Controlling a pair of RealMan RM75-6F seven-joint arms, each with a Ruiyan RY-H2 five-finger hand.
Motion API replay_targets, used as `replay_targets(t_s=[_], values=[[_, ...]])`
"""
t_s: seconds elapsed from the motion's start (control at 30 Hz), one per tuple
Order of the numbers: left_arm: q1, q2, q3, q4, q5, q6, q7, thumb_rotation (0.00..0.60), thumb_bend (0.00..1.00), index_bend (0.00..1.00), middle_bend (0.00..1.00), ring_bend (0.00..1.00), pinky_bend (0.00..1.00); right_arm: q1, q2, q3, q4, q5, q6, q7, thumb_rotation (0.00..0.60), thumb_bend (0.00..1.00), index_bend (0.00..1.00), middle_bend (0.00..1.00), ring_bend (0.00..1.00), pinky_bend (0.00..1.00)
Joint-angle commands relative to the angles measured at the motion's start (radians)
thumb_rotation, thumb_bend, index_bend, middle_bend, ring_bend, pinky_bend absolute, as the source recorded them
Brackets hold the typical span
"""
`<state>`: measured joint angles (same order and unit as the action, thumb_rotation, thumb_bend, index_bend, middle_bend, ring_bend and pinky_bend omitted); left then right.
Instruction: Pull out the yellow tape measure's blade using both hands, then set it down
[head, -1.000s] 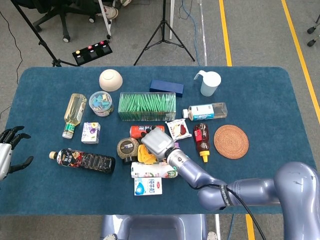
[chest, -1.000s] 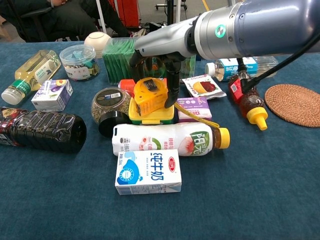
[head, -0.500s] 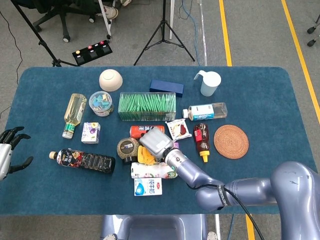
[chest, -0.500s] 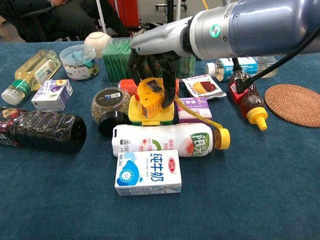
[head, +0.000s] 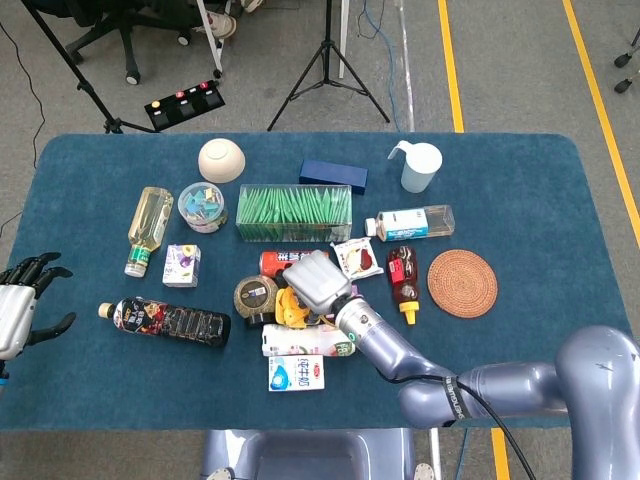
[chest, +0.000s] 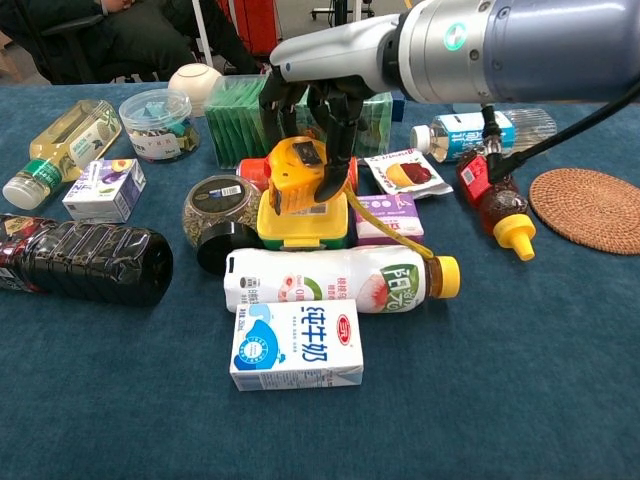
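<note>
Right hand (chest: 318, 100) fingers (chest: 338, 135) curled around yellow tape measure (chest: 296, 175), lifted just above yellow box (chest: 300, 222); left hand (head: 20, 305) fingers spread, holding nothing, at counter (head: 560, 220) edge.

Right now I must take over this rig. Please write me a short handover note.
Right robot hand: grips the yellow tape measure, held above the yellow-green box.
Left robot hand: open at the table's left edge, holding nothing.
Done: tape measure picked up.
Left: bring the left robot hand over, pull out the blade with both, set it down.
</note>
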<state>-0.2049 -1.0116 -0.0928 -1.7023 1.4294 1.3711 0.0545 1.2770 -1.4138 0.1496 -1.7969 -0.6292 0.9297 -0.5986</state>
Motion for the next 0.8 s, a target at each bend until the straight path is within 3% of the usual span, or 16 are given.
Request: replay_targets(t_s=[0.03, 0.5, 0.8], values=[[-0.009, -0.003, -0.002, -0.007, 0.007, -0.006, 0.013, 0.600, 0.21, 0.30, 0.18, 0.17, 0.26, -0.020, 0.026, -0.001, -0.037, 0.004, 0.018, 0.011, 0.600, 0.11, 0.65, 0.57, 0.64, 0.67], [-0.114, -0.013, -0.031, -0.136, 0.043, -0.091, 0.120, 0.600, 0.21, 0.30, 0.18, 0.17, 0.29, -0.097, 0.083, 0.024, -0.154, 0.099, 0.184, 0.022, 0.600, 0.13, 0.65, 0.58, 0.66, 0.67], [-0.188, -0.056, -0.070, -0.233, -0.006, -0.149, 0.216, 0.600, 0.21, 0.30, 0.18, 0.18, 0.29, -0.150, 0.089, 0.039, -0.180, 0.119, 0.264, 0.029, 0.600, 0.20, 0.66, 0.60, 0.71, 0.70]])
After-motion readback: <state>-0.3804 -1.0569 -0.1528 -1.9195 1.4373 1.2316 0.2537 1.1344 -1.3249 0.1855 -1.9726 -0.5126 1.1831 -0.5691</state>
